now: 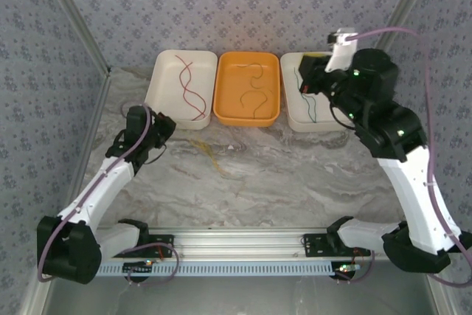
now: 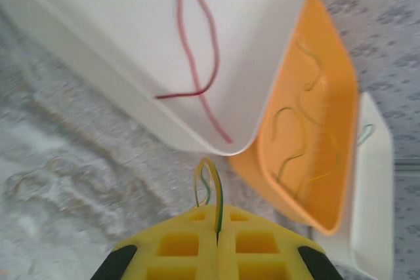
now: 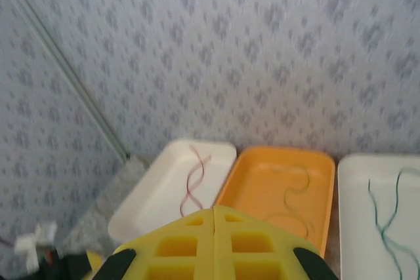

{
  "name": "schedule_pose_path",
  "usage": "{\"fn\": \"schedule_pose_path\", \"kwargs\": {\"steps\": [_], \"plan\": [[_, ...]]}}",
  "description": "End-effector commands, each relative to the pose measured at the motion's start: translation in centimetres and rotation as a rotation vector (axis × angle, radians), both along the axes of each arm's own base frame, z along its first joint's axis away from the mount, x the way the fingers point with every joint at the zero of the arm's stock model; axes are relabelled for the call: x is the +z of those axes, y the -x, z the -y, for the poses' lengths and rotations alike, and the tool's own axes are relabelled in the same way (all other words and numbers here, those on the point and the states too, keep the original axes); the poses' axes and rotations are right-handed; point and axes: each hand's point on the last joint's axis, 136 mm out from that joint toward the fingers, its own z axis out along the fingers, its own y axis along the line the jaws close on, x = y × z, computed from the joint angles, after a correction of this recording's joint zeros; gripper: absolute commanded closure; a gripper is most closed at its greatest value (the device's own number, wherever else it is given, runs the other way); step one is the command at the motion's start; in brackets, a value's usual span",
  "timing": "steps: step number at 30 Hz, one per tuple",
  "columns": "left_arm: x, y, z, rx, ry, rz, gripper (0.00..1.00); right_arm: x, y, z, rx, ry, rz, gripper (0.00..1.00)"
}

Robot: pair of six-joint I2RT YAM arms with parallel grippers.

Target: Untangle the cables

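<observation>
Left fingers [image 2: 209,240] clenched on a looped yellow-green cable [image 2: 211,185]; right fingers [image 3: 214,240] clenched empty.
Left arm folded low at centre-left over the veined marble worktop [image 1: 295,175], right arm reared up at upper right above a smooth right white tray [image 1: 293,119] holding wavy green cables [image 1: 313,105]; thin dark red cables [image 1: 190,86] in the left white tray [image 1: 166,101], yellowish cables [image 1: 249,95] in the glossy orange tray [image 1: 221,112] between.

Two wavy dark red cables [image 1: 190,86] lie crossed in the left white tray [image 1: 157,92], yellow-orange cables [image 1: 254,97] curl in the orange tray [image 1: 223,111], green cables [image 1: 310,101] trail down the right white tray [image 1: 290,112], a pale yellow tangle [image 1: 212,156] sits on the counter [image 1: 295,175], and a yellow-green loop [image 2: 210,185] pokes from the closed left gripper [image 2: 218,222].
</observation>
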Motion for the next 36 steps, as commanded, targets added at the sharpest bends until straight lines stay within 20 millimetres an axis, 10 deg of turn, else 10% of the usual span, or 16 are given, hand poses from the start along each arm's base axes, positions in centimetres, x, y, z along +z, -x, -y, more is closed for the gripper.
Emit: {"fn": "schedule_pose_path", "kwargs": {"steps": [1, 7, 14, 24, 28, 30, 36], "plan": [[0.2, 0.7, 1.0, -0.061, 0.004, -0.025, 1.00, -7.2, 0.3, -4.1, 0.165, -0.002, -0.198, 1.00], [1.4, 0.9, 1.6, -0.085, 0.016, -0.007, 1.00, -25.1, 4.9, -12.3, 0.372, 0.132, -0.470, 0.55], [1.9, 1.2, 1.6, -0.097, -0.001, -0.008, 1.00, -36.5, 7.0, -15.1, 0.494, 0.373, -0.527, 0.39], [1.9, 1.3, 1.7, -0.098, -0.016, -0.013, 1.00, -42.4, 7.1, -18.1, 0.605, 0.642, -0.529, 0.36], [2.0, 1.4, 1.6, -0.095, -0.022, -0.013, 1.00, -43.1, 6.1, -18.6, 0.569, 0.654, -0.533, 0.66], [1.9, 1.5, 1.4, -0.092, -0.033, -0.015, 1.00, -42.4, 5.7, -18.6, 0.536, 0.653, -0.511, 0.96], [1.1, 2.3, -1.4, -0.028, -0.200, -0.059, 1.00, -33.6, 4.0, -13.9, 0.307, 0.508, -0.353, 1.00]]}}
